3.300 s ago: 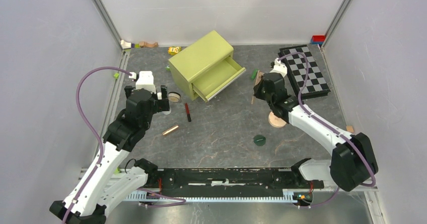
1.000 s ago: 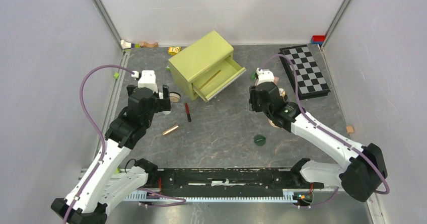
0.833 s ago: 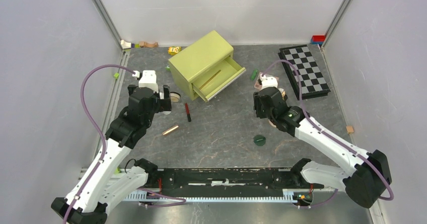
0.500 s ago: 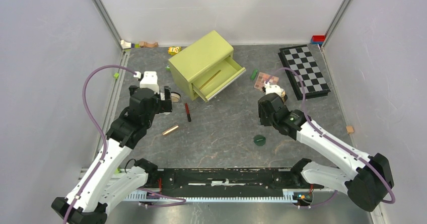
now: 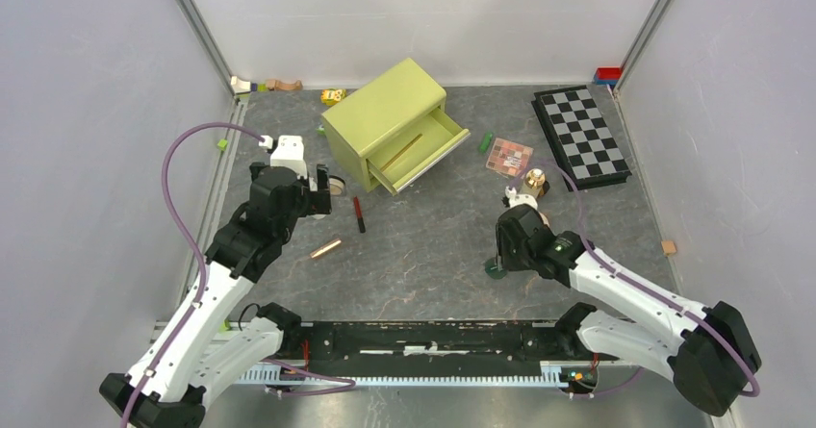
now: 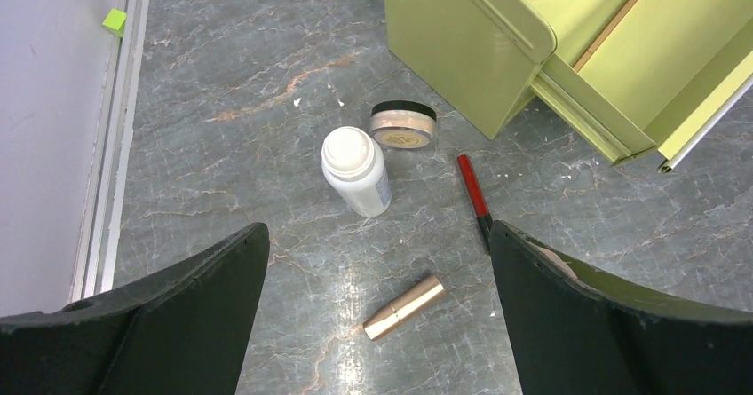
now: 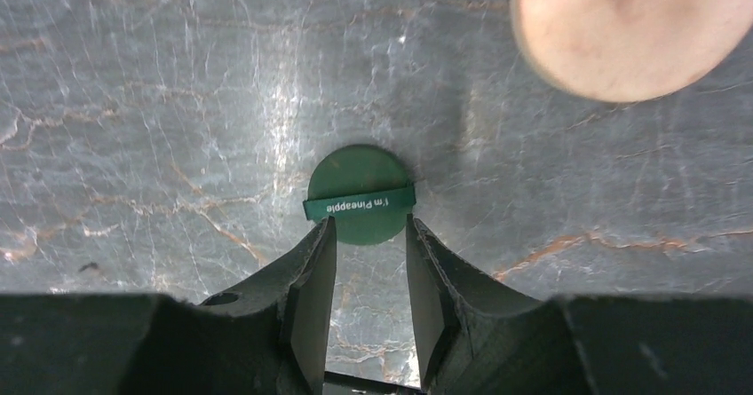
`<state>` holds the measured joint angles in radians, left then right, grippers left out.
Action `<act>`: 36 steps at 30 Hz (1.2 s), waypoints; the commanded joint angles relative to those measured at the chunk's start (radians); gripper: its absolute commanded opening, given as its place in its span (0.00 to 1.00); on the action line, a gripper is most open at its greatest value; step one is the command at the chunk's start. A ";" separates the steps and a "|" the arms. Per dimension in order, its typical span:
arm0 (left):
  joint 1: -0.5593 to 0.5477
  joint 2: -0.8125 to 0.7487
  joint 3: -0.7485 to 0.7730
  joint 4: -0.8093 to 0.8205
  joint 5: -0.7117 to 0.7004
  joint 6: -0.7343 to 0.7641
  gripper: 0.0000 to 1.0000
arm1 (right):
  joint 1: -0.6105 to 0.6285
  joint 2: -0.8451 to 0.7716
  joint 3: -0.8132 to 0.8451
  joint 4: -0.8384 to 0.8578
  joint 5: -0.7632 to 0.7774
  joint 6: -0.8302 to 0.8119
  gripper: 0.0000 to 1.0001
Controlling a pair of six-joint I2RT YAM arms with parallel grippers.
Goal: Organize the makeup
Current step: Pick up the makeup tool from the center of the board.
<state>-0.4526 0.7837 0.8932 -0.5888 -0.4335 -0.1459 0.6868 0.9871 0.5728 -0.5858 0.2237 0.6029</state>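
Left gripper [image 6: 377, 226] hung spread wide above the left side of the worktop [image 5: 423, 255], grasping nothing. The right gripper [image 7: 368, 221] stood half parted, low and right of centre toward the near edge. Its tips sat over the near rim of the disc [image 7: 360, 186], which lay flat; whether they touched it could not be told. The cabinet [image 5: 380, 111] sat askew at the middle of the far edge, its drawer [image 5: 428, 151] pulled out toward the right with a thin tan stick [image 5: 399, 154] inside. The board [image 5: 582, 135] lay in the far right corner. The palette [image 5: 508, 156] lay between drawer and board, with the green stick [image 5: 487, 143] just beside its left edge. The bottle [image 6: 357, 169] stood upright near the cabinet's left corner, and a dark-rimmed compact [image 6: 403, 125] sat just beside it. A pale tan compact [image 7: 630, 27] lay near the disc on its far right. A small gold-capped bottle stood near the board's near left corner. The pencil [image 6: 473, 195] lay in front of the cabinet, and the tube [image 6: 404, 307] lay apart from it, nearer the near edge. Toy blocks [image 5: 265, 85] sat along the far edge by the left corner.
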 commanded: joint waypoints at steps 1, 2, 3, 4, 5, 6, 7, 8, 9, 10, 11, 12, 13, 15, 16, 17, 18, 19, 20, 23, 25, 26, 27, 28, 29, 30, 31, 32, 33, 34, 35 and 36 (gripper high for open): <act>0.005 0.000 0.001 0.040 0.015 -0.049 1.00 | 0.029 -0.002 -0.020 0.034 -0.036 0.036 0.40; 0.006 0.001 0.001 0.040 0.016 -0.049 1.00 | 0.034 0.004 -0.022 0.032 -0.033 0.038 0.40; 0.006 0.001 0.001 0.040 0.018 -0.048 1.00 | 0.039 0.008 -0.023 0.029 -0.025 0.041 0.39; 0.006 0.002 0.001 0.040 0.020 -0.047 1.00 | 0.043 0.016 -0.025 0.026 -0.019 0.044 0.40; 0.006 0.001 0.000 0.040 0.021 -0.047 1.00 | 0.048 0.022 -0.026 0.024 -0.017 0.047 0.39; 0.006 0.002 0.000 0.040 0.020 -0.047 1.00 | 0.052 0.030 -0.027 0.024 -0.013 0.048 0.39; 0.007 0.003 0.000 0.040 0.022 -0.047 1.00 | 0.055 0.038 -0.028 0.025 -0.008 0.050 0.40; 0.006 0.004 0.002 0.040 0.022 -0.047 1.00 | 0.061 0.045 -0.031 0.026 0.002 0.052 0.41; 0.006 0.002 0.002 0.040 0.023 -0.047 1.00 | 0.064 0.055 -0.033 0.026 0.013 0.057 0.41; 0.005 0.003 0.000 0.041 0.024 -0.046 1.00 | 0.067 0.061 -0.035 0.026 0.023 0.062 0.42; 0.006 0.003 0.000 0.041 0.025 -0.046 1.00 | 0.069 0.069 -0.036 0.027 0.034 0.065 0.43; 0.006 0.004 0.000 0.041 0.025 -0.046 1.00 | 0.072 0.075 -0.040 0.030 0.045 0.070 0.43; 0.006 0.005 0.000 0.041 0.025 -0.046 1.00 | 0.072 0.077 -0.045 0.035 0.054 0.073 0.43; 0.006 0.005 0.000 0.043 0.028 -0.046 1.00 | 0.072 0.085 -0.051 0.052 0.059 0.076 0.43; 0.006 0.005 0.000 0.043 0.029 -0.045 1.00 | 0.073 0.091 -0.052 0.059 0.059 0.076 0.43; 0.006 0.006 0.000 0.044 0.032 -0.044 1.00 | 0.072 0.098 -0.054 0.065 0.059 0.075 0.43; 0.007 0.006 0.001 0.043 0.032 -0.044 1.00 | 0.072 0.105 -0.053 0.071 0.057 0.077 0.43; 0.006 0.006 0.001 0.044 0.033 -0.044 1.00 | 0.074 0.111 -0.053 0.077 0.057 0.075 0.43; 0.006 0.007 0.002 0.044 0.033 -0.044 1.00 | 0.073 0.117 -0.054 0.082 0.057 0.074 0.43; 0.006 0.006 0.000 0.044 0.033 -0.044 1.00 | 0.075 0.136 -0.054 0.094 0.059 0.068 0.43; 0.005 0.007 0.000 0.044 0.032 -0.044 1.00 | 0.076 0.153 -0.057 0.101 0.063 0.064 0.42; 0.005 0.008 0.000 0.044 0.033 -0.044 1.00 | 0.076 0.160 -0.058 0.103 0.064 0.063 0.42; 0.006 0.008 0.000 0.044 0.034 -0.044 1.00 | 0.075 0.167 -0.059 0.103 0.066 0.061 0.41; 0.006 0.008 0.000 0.045 0.035 -0.044 1.00 | 0.076 0.171 -0.062 0.104 0.070 0.063 0.39; 0.006 0.009 0.000 0.044 0.035 -0.044 1.00 | 0.076 0.173 -0.066 0.107 0.070 0.063 0.38; 0.006 0.009 0.000 0.044 0.035 -0.044 1.00 | 0.076 0.172 -0.070 0.112 0.070 0.063 0.35; 0.006 0.009 0.000 0.044 0.034 -0.043 1.00 | 0.075 0.172 -0.073 0.116 0.070 0.064 0.32; 0.006 0.009 0.000 0.044 0.035 -0.043 1.00 | 0.076 0.170 -0.076 0.119 0.071 0.066 0.28; 0.006 0.010 0.000 0.043 0.036 -0.043 1.00 | 0.076 0.172 -0.076 0.121 0.072 0.065 0.25; 0.006 0.011 0.001 0.044 0.036 -0.043 1.00 | 0.076 0.170 -0.078 0.121 0.072 0.064 0.21; 0.007 0.010 0.000 0.044 0.036 -0.043 1.00 | 0.076 0.170 -0.078 0.122 0.073 0.063 0.18; 0.006 0.011 0.001 0.044 0.035 -0.043 1.00 | 0.076 0.171 -0.076 0.120 0.075 0.060 0.18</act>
<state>-0.4526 0.7925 0.8932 -0.5880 -0.4084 -0.1459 0.7578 1.1549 0.5133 -0.4873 0.2729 0.6582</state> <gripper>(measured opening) 0.996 0.202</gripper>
